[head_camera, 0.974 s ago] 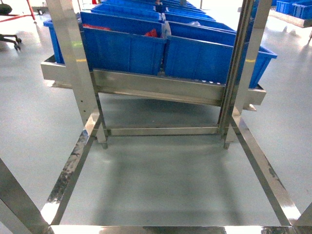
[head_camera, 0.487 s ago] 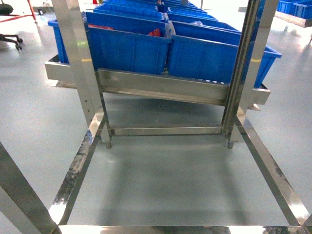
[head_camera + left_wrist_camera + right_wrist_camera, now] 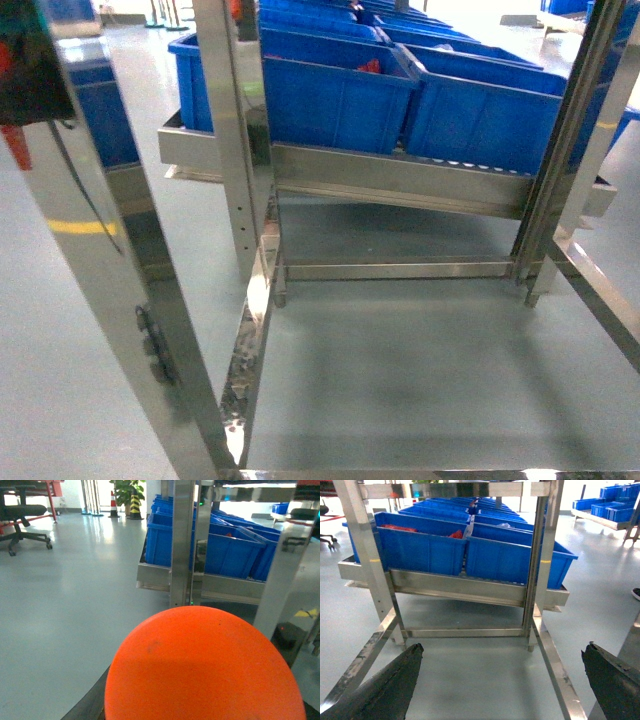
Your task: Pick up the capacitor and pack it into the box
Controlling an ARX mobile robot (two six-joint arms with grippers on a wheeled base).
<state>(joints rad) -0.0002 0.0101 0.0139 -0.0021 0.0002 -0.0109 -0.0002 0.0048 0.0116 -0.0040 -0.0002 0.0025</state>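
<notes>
Head cam: I see a stainless steel rack frame (image 3: 250, 200) w/ big blue plastic bins (image 3: 340, 95) on its sloped shelf; one bin holds red items (image 3: 371, 66), too small to ID. No legible labels or writing in any view. Grey floor (image 3: 420, 380) below. L wrist cam: a rounded orange object (image 3: 205, 667) fills the foreground; only dark edges of left gripper seen. R wrist cam: right gripper (image 3: 502, 677) w/ dark fingers (image 3: 390, 682) spread wide apart, holding nothing. Pink box appears in no view.

orange dome (image 3: 205, 667) mostly hiding left hand
</notes>
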